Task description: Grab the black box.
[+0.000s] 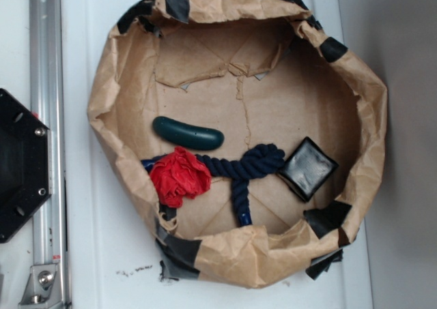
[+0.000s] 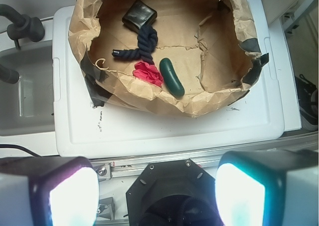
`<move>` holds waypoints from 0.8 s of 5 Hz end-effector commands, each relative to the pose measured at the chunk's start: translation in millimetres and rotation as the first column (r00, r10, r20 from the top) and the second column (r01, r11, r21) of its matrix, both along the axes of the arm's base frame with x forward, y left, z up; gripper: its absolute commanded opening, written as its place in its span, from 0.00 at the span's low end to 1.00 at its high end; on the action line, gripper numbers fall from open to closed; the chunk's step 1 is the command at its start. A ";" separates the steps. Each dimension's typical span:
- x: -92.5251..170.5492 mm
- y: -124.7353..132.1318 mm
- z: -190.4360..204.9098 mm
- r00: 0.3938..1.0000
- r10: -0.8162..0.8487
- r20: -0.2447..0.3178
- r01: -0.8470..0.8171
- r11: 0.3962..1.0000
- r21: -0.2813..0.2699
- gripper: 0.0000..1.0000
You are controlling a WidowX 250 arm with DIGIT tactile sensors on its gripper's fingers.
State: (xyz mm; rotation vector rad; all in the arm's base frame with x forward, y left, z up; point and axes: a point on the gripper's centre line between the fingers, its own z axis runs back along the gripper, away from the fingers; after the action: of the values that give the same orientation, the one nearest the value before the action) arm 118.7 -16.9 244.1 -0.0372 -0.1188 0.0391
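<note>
Gripper (image 2: 157, 186) gapes wide (holding nothing), well apart from the black box (image 2: 139, 14)

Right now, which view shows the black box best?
The exterior view: the black box appears large and unobstructed, glossy top and raised rim clear, beside the blue rope. The wrist view shows it small and far off inside the paper-lined bin, beyond the open hand.
</note>
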 end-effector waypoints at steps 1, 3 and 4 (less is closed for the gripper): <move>0.0 0.0 0.0 1.000 0.000 0.000 0.000 1.000 0.000 1.00; 96.8 14.8 -78.7 0.951 0.305 -0.047 -0.304 0.952 0.038 1.00; 147.3 9.9 -105.6 0.911 0.413 -0.009 -0.413 0.910 -0.031 1.00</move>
State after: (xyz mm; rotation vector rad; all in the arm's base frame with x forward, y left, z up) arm 260.0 -11.0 123.3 -0.0314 -0.0717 0.4645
